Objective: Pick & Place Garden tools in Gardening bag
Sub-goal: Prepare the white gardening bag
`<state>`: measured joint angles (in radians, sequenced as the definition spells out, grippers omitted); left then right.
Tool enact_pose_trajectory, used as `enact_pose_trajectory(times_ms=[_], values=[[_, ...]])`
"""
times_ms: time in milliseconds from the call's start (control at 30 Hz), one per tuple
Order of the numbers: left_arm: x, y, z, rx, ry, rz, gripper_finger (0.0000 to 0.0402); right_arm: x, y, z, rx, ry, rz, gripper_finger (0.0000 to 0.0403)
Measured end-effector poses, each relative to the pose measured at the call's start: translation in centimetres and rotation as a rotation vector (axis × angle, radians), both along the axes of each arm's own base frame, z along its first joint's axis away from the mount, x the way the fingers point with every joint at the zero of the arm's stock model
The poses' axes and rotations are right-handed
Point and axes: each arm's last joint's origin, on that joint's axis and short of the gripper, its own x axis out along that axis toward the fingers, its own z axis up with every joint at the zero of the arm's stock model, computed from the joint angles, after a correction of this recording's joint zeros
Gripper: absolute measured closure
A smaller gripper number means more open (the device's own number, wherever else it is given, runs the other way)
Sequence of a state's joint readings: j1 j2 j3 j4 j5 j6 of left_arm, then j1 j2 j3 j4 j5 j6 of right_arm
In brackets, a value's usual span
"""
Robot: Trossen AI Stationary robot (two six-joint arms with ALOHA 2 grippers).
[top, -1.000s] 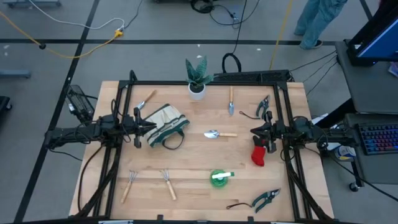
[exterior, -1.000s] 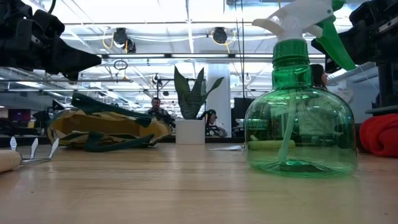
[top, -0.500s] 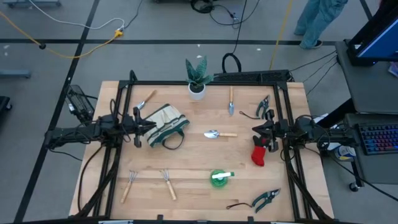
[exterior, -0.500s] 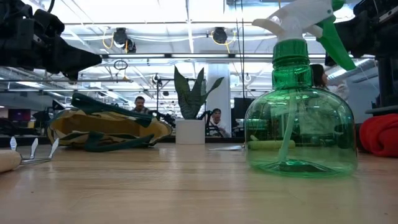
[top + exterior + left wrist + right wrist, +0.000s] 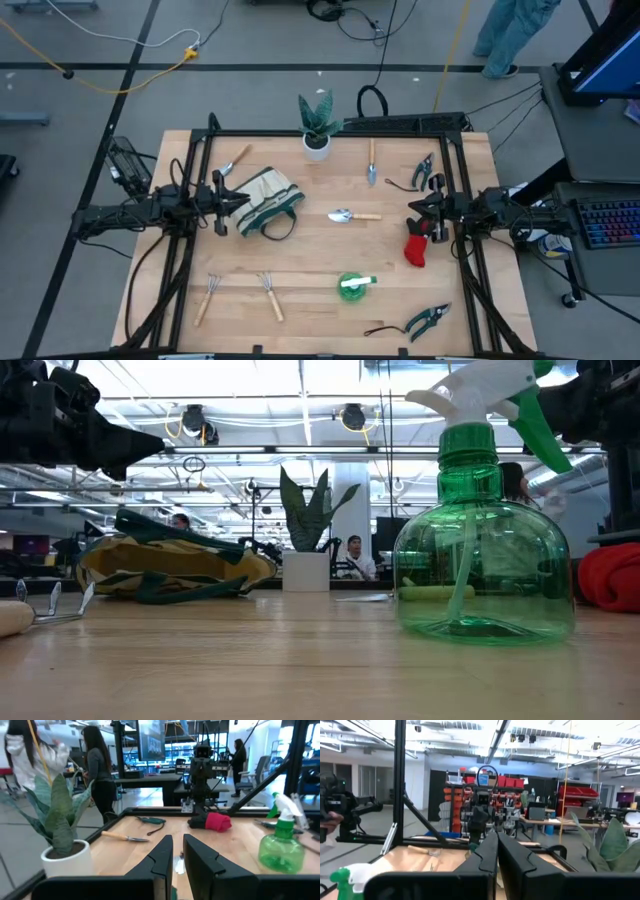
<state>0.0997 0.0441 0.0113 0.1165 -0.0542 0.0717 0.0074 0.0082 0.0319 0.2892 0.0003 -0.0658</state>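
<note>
The cream gardening bag (image 5: 266,198) with green trim lies on its side at the table's left middle. My left gripper (image 5: 234,200) hovers level at the bag's left end, its fingers a narrow slit apart (image 5: 178,851) with nothing between them. My right gripper (image 5: 411,211) hovers shut above the red glove (image 5: 416,249). Loose on the wood lie two rakes (image 5: 208,297) (image 5: 271,296), three trowels (image 5: 354,215) (image 5: 371,161) (image 5: 235,160) and two pruning shears (image 5: 424,171) (image 5: 428,320). A green spray bottle (image 5: 351,285) stands near the front.
A green plant in a white pot (image 5: 317,124) stands at the far edge. A black frame (image 5: 330,131) runs round the table and carries both arms. Bare wood lies at the middle (image 5: 330,250). People sit and walk in the room beyond the table.
Both grippers have risen a little, the right more than the left, without shifting sideways. No tool and no part of the bag has moved.
</note>
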Motion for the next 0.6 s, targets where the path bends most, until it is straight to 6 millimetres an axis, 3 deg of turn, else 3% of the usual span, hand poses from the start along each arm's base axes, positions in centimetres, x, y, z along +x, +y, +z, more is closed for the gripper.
enact_pose_trajectory(times_ms=[167, 600], values=[[0.00, 0.00, 0.07, 0.053, 0.001, 0.005, 0.0353, 0.00, -0.20, -0.02, 0.001, 0.002, -0.070, 0.0381], [-0.04, 0.00, 0.44, 0.059, -0.036, 0.007, 0.0353, 0.01, -0.23, -0.03, 0.015, 0.003, -0.077, 0.0291]])
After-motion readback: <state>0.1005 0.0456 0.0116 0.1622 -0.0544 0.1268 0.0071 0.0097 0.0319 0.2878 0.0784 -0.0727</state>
